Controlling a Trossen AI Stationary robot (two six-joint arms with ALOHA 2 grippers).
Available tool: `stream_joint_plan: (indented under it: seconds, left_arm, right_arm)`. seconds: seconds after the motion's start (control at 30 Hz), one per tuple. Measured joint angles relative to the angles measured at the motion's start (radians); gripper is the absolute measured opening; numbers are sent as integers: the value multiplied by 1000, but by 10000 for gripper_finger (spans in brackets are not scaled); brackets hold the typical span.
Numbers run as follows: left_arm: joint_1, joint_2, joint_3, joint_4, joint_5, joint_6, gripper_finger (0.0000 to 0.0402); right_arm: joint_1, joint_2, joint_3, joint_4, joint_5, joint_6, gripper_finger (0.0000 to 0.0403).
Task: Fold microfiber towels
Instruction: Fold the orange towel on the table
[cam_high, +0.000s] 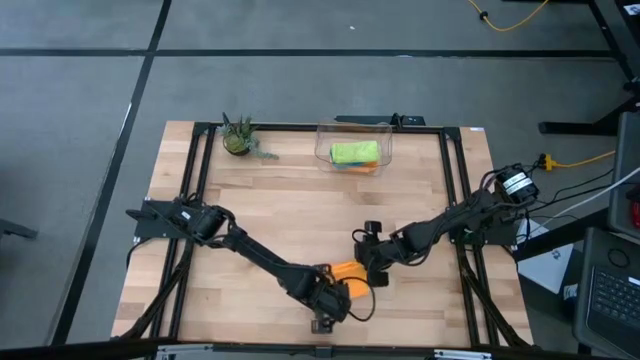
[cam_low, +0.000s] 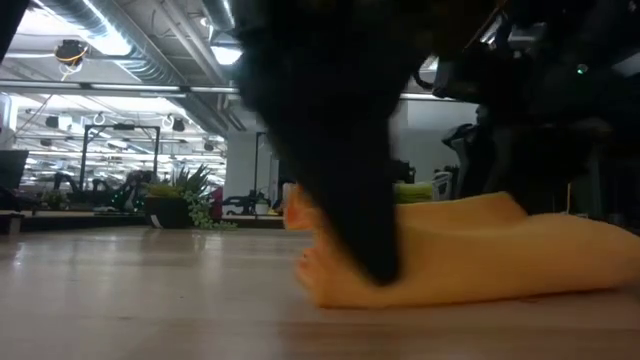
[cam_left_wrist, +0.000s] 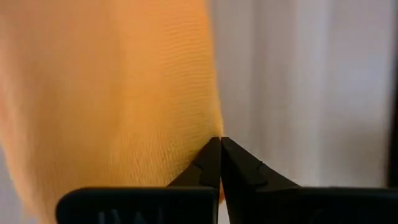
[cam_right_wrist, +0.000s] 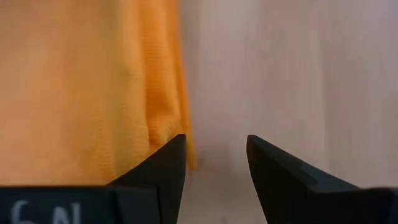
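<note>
An orange microfiber towel (cam_high: 351, 272) lies bunched near the front edge of the wooden counter (cam_high: 270, 200), between the two end effectors. The left end effector (cam_left_wrist: 220, 142) has its fingers pinched together at the towel's edge. The right end effector (cam_right_wrist: 216, 149) sits just beside the towel's other edge, fingers parted with bare counter between them. Farther back, a clear plastic bin (cam_high: 354, 145) holds a lime green towel (cam_high: 355, 152), near a small potted plant (cam_high: 238, 138).
</note>
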Motion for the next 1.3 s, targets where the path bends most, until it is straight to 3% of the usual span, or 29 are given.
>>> stream_joint_plan:
  seconds: [0.2,0.47,0.77,1.0,1.17,1.3]
  left_arm:
    - [25,0,0,-140,-27,23,1]
    - [81,-19,1,-307,-40,170,5]
    - [123,-83,42,-413,-36,155,5]
    - [114,-81,42,-225,-63,121,2]
    - [139,-70,6,-137,-252,122,1]
    - [173,-66,0,-126,-243,121,1]
  right_arm:
    - [36,17,0,1,-56,60,172]
    - [123,19,0,-7,-124,188,172]
    - [204,12,0,-21,-145,251,172]
    - [175,2,0,-101,-8,274,172]
    - [165,3,-1,-136,-2,288,172]
    - [166,3,-1,-149,-7,291,172]
